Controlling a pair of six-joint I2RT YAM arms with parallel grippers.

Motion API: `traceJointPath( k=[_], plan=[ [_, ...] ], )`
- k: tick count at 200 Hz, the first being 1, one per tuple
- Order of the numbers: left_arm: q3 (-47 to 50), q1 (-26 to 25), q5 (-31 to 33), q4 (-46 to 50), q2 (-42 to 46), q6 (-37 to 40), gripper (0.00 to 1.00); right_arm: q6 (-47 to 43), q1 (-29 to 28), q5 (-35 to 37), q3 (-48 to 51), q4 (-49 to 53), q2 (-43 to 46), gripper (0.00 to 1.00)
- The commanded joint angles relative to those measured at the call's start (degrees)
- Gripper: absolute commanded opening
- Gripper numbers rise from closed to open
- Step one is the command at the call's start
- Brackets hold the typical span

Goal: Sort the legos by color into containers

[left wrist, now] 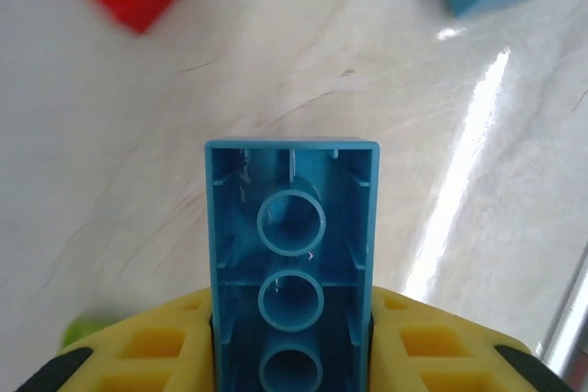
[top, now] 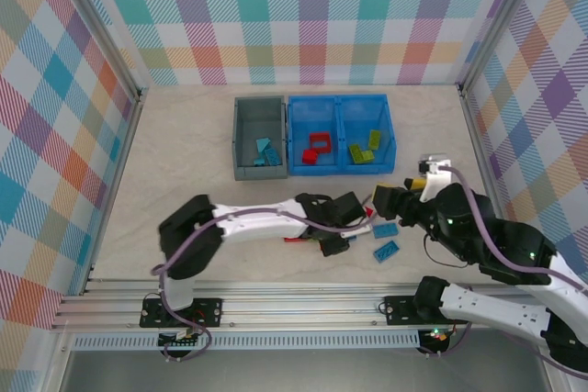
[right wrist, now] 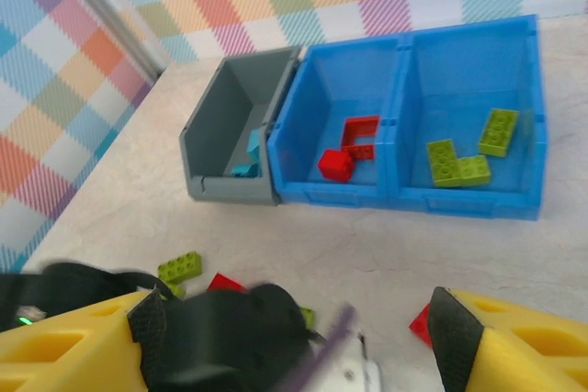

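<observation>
The left claw [left wrist: 292, 346] is clamped on a light blue rectangular plastic brick [left wrist: 292, 227]. The brick's hollow underside, with three round tubes, faces the wrist camera, and the pale marbled worktop [left wrist: 110, 153] lies behind it. The right claw [right wrist: 294, 332] has its yellow fingers wide apart and holds nothing. At the far side, a small grey open-top plastic bin [top: 244, 135] holds light blue bricks [top: 266, 151]. Touching it, a bright blue two-compartment plastic bin [top: 340, 98] holds red bricks [top: 319, 146] on the left and lime green bricks [top: 365, 148] on the right. Two loose light blue bricks [top: 386, 250] lie near the claws.
</observation>
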State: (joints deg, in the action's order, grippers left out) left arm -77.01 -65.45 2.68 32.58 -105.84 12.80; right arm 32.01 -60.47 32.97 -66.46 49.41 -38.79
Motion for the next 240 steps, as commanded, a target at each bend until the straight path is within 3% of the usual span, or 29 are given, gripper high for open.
traceJointPath(
  k=[1, 50, 83, 107, 186, 240],
  plan=[
    [3.23, 4.96, 4.63, -0.66, 9.75, -9.39, 0.28, -6.27, -0.31, -9.47, -1.14, -5.8, -6.06, 0.77],
    [0.66, 21.23, 11.01, 11.23, 13.99, -18.76, 0.28, -7.51, -0.37, -21.94, 0.09, -20.2, -21.99, 0.76],
    [-5.48, 30.89, 16.88, 17.06, 7.76, -25.9, 0.26, -7.36, -0.44, -22.2, -0.21, -29.21, -29.98, 0.75],
    [-9.56, 34.94, 18.9, 16.87, 1.93, -29.31, 0.25, -6.32, -0.42, -21.33, 0.54, -34.56, -32.89, 0.75],
    [-31.78, 36.97, 25.06, 26.8, -19.73, -33.88, 0.27, -3.39, -0.4, -18.21, 4.0, -34.05, -30.51, 0.75],
    [-31.62, 36.65, 23.28, 26.44, -17.54, -35.91, 0.55, -2.82, -0.44, -17.31, 5.55, -32.62, -28.63, 0.75]
  ],
)
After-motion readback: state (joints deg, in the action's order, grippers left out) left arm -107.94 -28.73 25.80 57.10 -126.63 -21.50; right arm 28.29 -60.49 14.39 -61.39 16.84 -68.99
